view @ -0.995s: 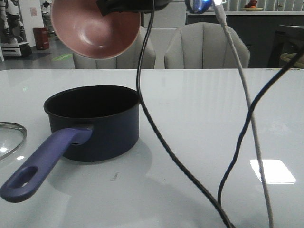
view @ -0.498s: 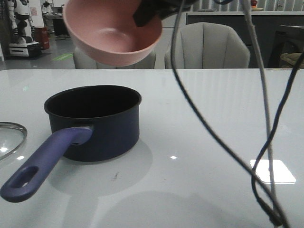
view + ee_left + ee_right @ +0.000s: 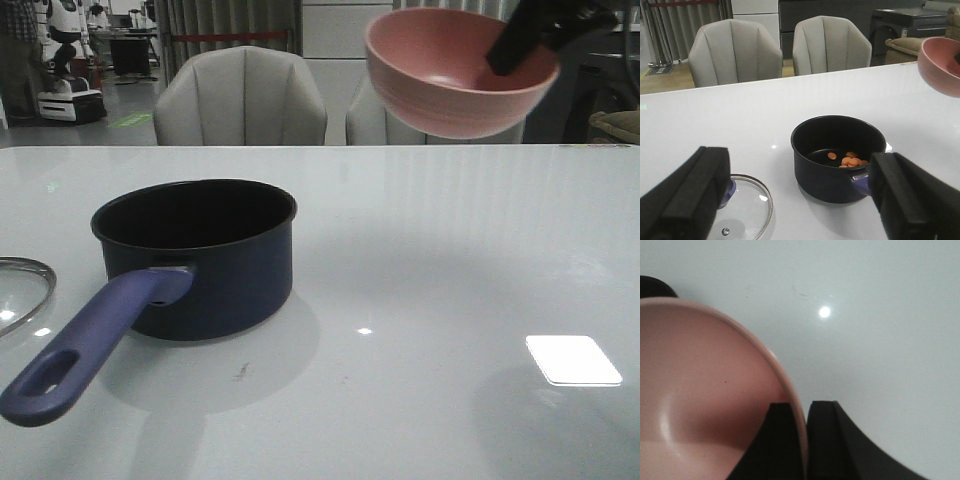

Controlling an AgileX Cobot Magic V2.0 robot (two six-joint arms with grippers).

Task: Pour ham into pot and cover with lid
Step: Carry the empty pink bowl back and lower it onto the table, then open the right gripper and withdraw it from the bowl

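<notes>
Swung away to the pot's [image 3: 195,255] right, pink bowl [image 3: 455,75] pinched by the right gripper [image 3: 801,415], ham [image 3: 850,160] inside pot, lid [image 3: 742,210] beside it, left gripper [image 3: 795,200] spread wide, seemingly empty.

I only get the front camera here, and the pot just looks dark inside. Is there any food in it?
Observer: Yes. The left wrist camera looks down into the pot, and orange ham pieces lie on its bottom.
Operator: And that pink bowl up in the air, what is holding it?
Observer: The right gripper. Its wrist camera shows one finger inside the bowl and one outside, pinching the rim.
Operator: I see just a sliver of glass at the left edge. What is it?
Observer: The lid, lying flat on the table beside the pot, its knob partly hidden behind a finger of the open left gripper.
</notes>
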